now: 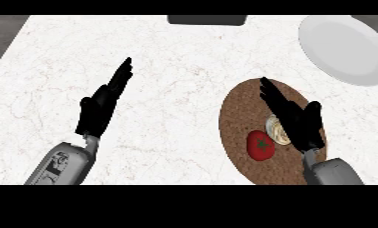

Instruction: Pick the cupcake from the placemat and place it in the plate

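A round brown placemat (240, 117) lies at the lower right of the counter. On it sits a pale cupcake (275, 131), partly hidden by my right hand (299, 117). That hand hovers over the mat with straight fingers pointing up-left, just right of the cupcake and not curled round it. A red tomato (260, 145) rests beside the cupcake, on its lower left. The white plate (347, 47) lies at the upper right, cut by the view's edge. My left hand (103, 103) rests open at the left, fingers up.
A dark grey object (205, 20) sits at the counter's far edge, centre. The white marble counter (170, 87) spreads between the two hands.
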Controlling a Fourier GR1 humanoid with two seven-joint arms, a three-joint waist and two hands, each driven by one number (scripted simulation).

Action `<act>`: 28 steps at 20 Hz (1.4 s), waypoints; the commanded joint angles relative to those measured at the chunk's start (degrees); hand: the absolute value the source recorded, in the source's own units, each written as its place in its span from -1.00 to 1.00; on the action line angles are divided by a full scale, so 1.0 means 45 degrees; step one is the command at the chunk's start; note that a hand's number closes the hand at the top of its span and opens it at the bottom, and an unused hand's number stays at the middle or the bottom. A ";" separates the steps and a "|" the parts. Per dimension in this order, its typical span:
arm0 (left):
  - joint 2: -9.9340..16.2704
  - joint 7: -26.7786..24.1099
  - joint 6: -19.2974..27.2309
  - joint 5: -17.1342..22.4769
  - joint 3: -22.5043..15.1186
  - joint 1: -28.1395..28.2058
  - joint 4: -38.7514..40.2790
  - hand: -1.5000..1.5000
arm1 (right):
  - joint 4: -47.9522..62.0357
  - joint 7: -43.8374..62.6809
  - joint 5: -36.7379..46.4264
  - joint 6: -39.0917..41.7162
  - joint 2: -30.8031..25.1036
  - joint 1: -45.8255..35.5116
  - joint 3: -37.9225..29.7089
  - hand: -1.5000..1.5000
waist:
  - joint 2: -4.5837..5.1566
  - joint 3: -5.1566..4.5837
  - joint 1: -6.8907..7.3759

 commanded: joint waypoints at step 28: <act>0.0196 0.0368 -0.0293 0.0834 0.2715 0.0794 0.1044 0.00 | 0.5863 -1.2872 0.5041 0.6483 -0.5029 -0.2957 -0.1250 -1.00 | -0.0019 0.0293 -0.0031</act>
